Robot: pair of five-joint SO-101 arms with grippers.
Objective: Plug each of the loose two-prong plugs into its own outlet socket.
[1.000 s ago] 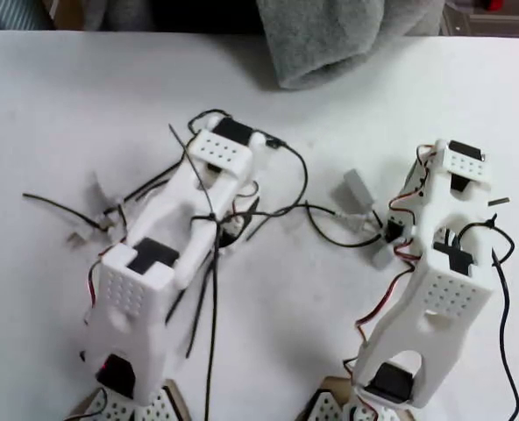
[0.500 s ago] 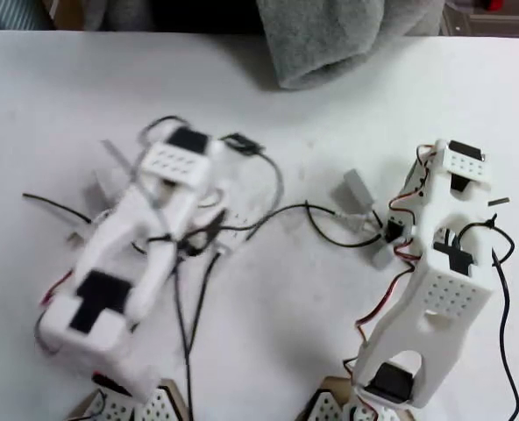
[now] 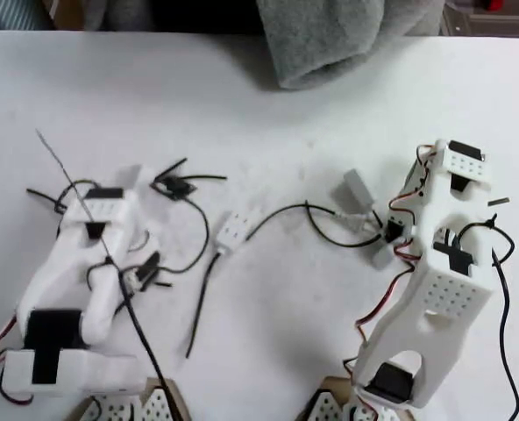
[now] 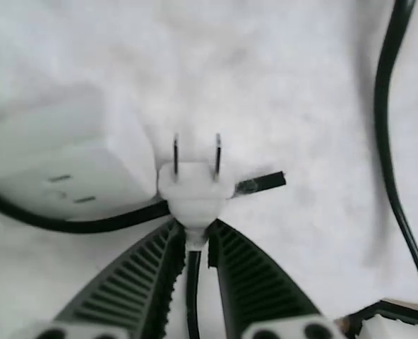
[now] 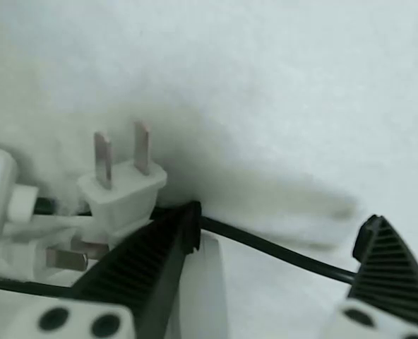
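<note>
well, the left gripper [image 4: 195, 236] is pinched tight on a white two-prong plug [image 4: 193, 192], its ribbed dark fingers [image 4: 142, 282] squeezing the neck where a black cord [image 4: 192, 282] leaves it. the two prongs point away from the wrist, over the white table [image 4: 287, 63]. just beside the plug lies a white outlet socket [image 4: 68, 169] with two slots on its face; the prongs are not in them.

the right gripper [image 5: 283, 222] has its jaws spread wide. a second white plug [image 5: 121, 189] stands prongs-up right against one dark finger [image 5: 152, 254], not clamped, and a thin black lead [image 5: 279, 248] crosses the gap between the jaws.

in the high view the left arm [image 3: 75, 281] sits in the lower left of the frame and the right arm [image 3: 439, 281] in the lower right. a white socket block [image 3: 235, 230] lies near the middle of the frame, a dark cable [image 3: 303, 207] curving from it toward the right arm. a grey block [image 3: 358, 186] rests just up and left of that arm, and a grey cloth [image 3: 338, 39] drapes over the top edge of the table.
</note>
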